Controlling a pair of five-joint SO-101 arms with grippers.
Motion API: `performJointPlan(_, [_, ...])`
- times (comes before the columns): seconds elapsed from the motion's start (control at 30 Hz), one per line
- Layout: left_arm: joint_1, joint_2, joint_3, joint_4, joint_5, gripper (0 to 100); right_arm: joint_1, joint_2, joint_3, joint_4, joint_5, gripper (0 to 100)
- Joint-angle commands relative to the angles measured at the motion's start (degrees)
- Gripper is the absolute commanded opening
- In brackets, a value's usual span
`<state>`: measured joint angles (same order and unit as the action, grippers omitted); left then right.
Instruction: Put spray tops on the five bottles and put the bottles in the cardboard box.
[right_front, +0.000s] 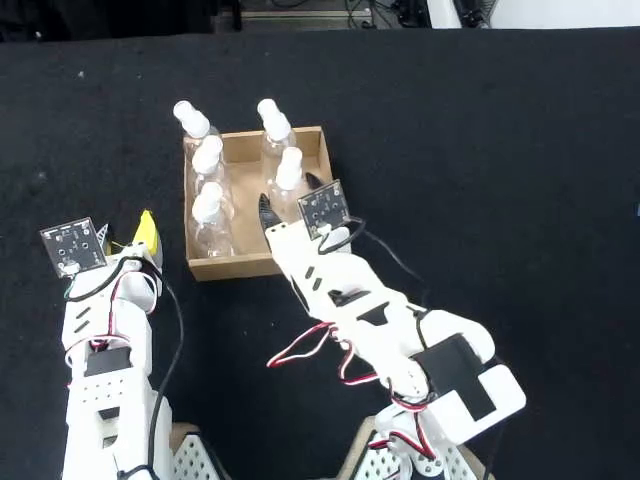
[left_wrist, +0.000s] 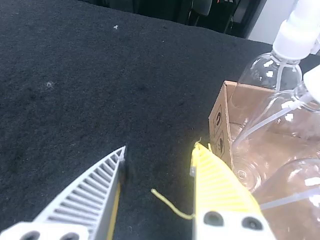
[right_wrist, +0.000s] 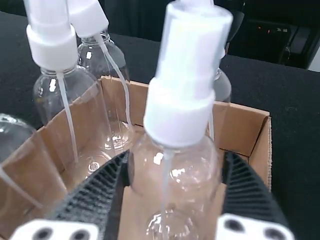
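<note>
The cardboard box (right_front: 235, 267) stands mid-table with several clear bottles upright in it, all with white spray tops. My right gripper (right_front: 290, 197) is open around the front right bottle (right_front: 289, 170). In the right wrist view that bottle (right_wrist: 187, 90) stands between the black fingers (right_wrist: 100, 190), with a thin gap on one side, and the box wall (right_wrist: 245, 125) is behind it. My left gripper (right_front: 128, 240) hangs open and holds nothing over the black cloth beside the box's left wall (left_wrist: 220, 125). Its yellow finger (left_wrist: 220, 190) is nearest the box.
Three bottles (right_front: 207, 155) line the box's left column, and one (right_front: 272, 120) stands at the back right. Red, white and black cables (right_front: 310, 345) trail from the right arm. Black cloth (right_front: 500, 180) stretches right of the box. Cables lie beyond the table's far edge (right_front: 380, 15).
</note>
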<state>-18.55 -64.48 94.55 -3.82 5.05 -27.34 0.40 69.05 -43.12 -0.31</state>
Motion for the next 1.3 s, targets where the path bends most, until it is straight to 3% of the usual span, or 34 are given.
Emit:
performJointPlan(0.0, [-0.04, -1.23, -0.75, -1.49, -0.26, 19, -0.79, -5.76, -1.54, 2.29, 0.62, 29.6])
performJointPlan(0.23, [0.04, -1.23, -0.75, -1.49, -0.26, 19, -0.62, -11.91, -3.65, 8.70, 0.62, 29.0])
performJointPlan(0.53, [0.13, -1.23, -0.66, -1.49, -0.26, 19, -0.62, -25.89, -3.65, 9.23, 0.53, 28.6])
performJointPlan(0.7, [0.31, -1.23, -0.66, -1.49, -0.26, 19, -0.62, -34.59, -6.99, 10.90, 0.53, 16.5])
performJointPlan(0.9, [0.04, -1.23, -0.66, -1.49, -0.26, 19, 4.57, -44.35, -12.88, 28.92, 0.62, 1.1])
performJointPlan(1.07, [-0.04, -1.23, -0.48, -1.05, -0.26, 19, 15.47, -50.33, -11.21, 46.77, 0.18, 1.0])
performJointPlan(1.2, [-0.13, -1.23, 0.04, -0.97, -0.26, 4, 22.51, -54.99, -9.19, 62.15, 0.53, 1.0])
performJointPlan(1.27, [-0.13, -1.23, 0.04, -0.97, -0.26, 5, 25.41, -57.54, -8.13, 68.13, 0.53, 1.1])
